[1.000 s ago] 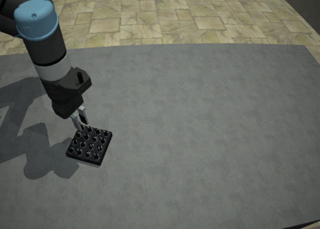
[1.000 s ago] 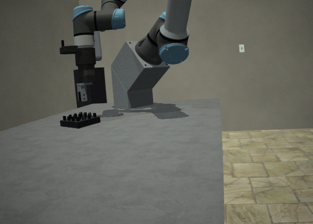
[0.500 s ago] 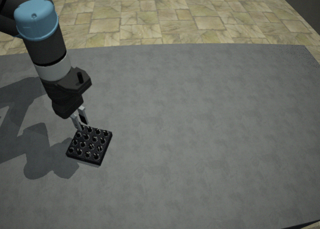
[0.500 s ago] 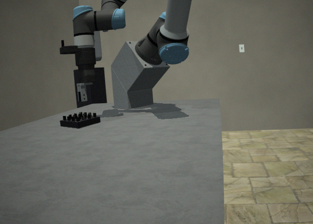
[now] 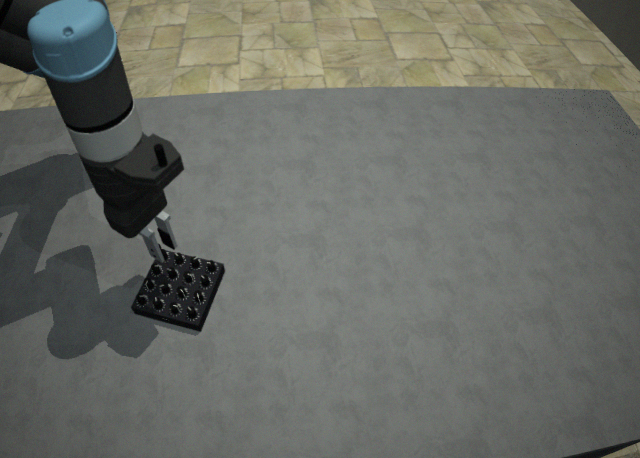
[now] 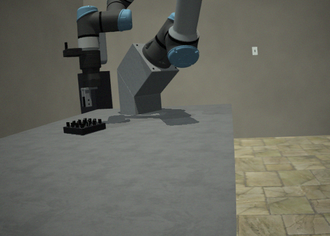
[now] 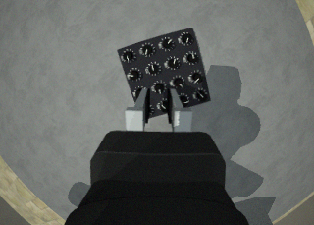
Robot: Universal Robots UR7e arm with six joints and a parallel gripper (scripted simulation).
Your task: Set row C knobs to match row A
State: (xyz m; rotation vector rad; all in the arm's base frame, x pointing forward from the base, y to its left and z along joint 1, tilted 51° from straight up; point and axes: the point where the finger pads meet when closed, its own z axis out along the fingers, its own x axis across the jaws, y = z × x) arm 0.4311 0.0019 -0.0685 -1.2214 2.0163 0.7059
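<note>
The knob box (image 5: 176,295) is a small black square block with four rows of small black knobs, each with white marks around it. It stands flat on the grey table, at the left in the top view, and also shows in the exterior view (image 6: 84,125) and in the wrist view (image 7: 165,68). My gripper (image 5: 162,250) points straight down and hangs well above the box's edge nearest the arm (image 6: 86,101). Its fingers are partly open with nothing between them (image 7: 157,99). The knob lines can be read in the wrist view, but any printed names are too small to read.
The arm's grey slanted pedestal (image 6: 141,87) stands on the table behind the box, with a dark panel (image 6: 99,90) beside it. The table's edge (image 6: 232,148) drops to a tiled floor on the right in the exterior view.
</note>
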